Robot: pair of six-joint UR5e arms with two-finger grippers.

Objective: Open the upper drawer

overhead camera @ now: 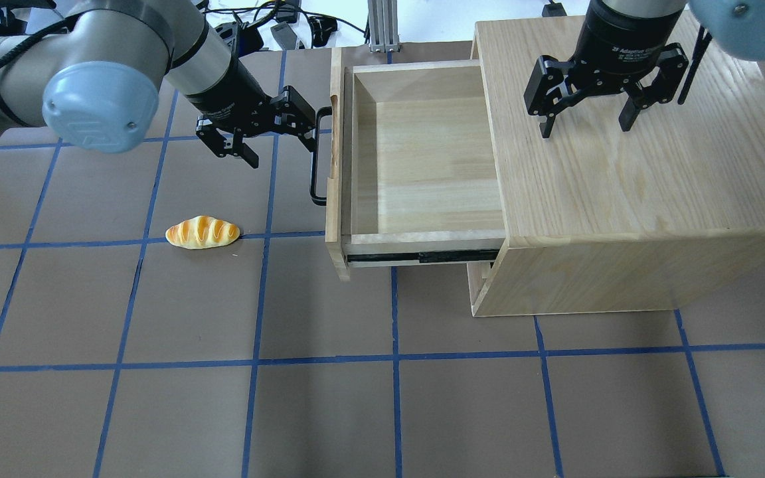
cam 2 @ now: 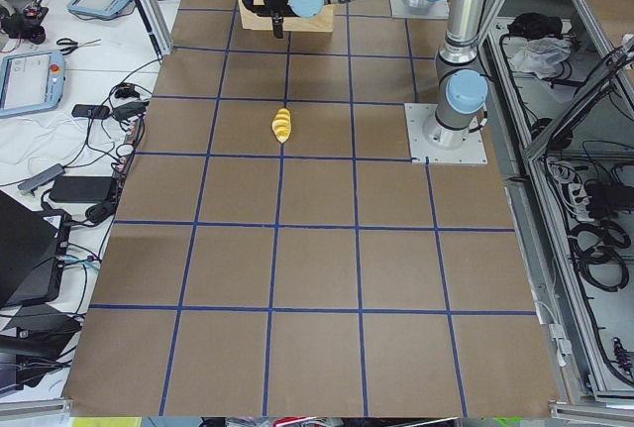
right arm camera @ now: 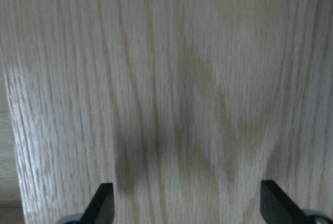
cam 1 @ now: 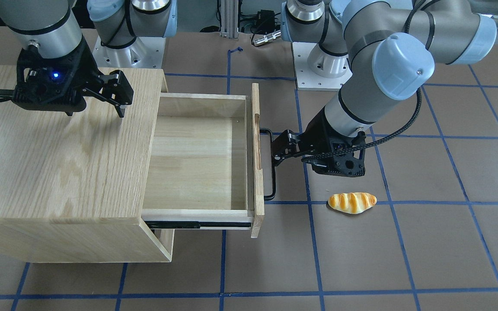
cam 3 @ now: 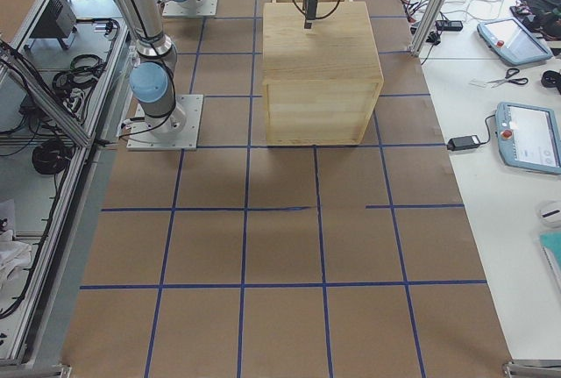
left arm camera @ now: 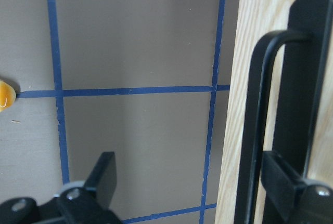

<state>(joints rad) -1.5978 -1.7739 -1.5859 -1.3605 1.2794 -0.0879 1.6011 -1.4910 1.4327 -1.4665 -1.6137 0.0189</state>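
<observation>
**Upper drawer** (overhead camera: 422, 166): pale wood, empty. It stands far out of the cabinet toward the robot's left, and its black side rail (overhead camera: 422, 255) is exposed. The front panel faces the left arm.

**Handle** (overhead camera: 317, 156): long black bar on the drawer front, with bent ends.

**Cabinet** (overhead camera: 621, 199): grainy oak box on the table (overhead camera: 157, 398), on the robot's right side.

**Left gripper** (overhead camera: 279, 141): well above the table, level with the drawer front, fingers spread and holding nothing. One finger (left arm camera: 291, 193) sits at the handle's far end, on the drawer-front side of the bar in the wrist view. Whether it touches the bar cannot be told. The other finger is out over the bare table.

**Right gripper** (overhead camera: 585, 129): points down over the cabinet top, fingers spread wide, nothing between them but oak grain. Whether it touches the top cannot be told.

**Bread roll** (overhead camera: 202, 232): golden and striped, lying on a blue tape line (overhead camera: 396, 358). It is near the left gripper and apart from the drawer front.

**Table**: brown surface gridded with blue tape. The ground in front of the drawer is open.
</observation>
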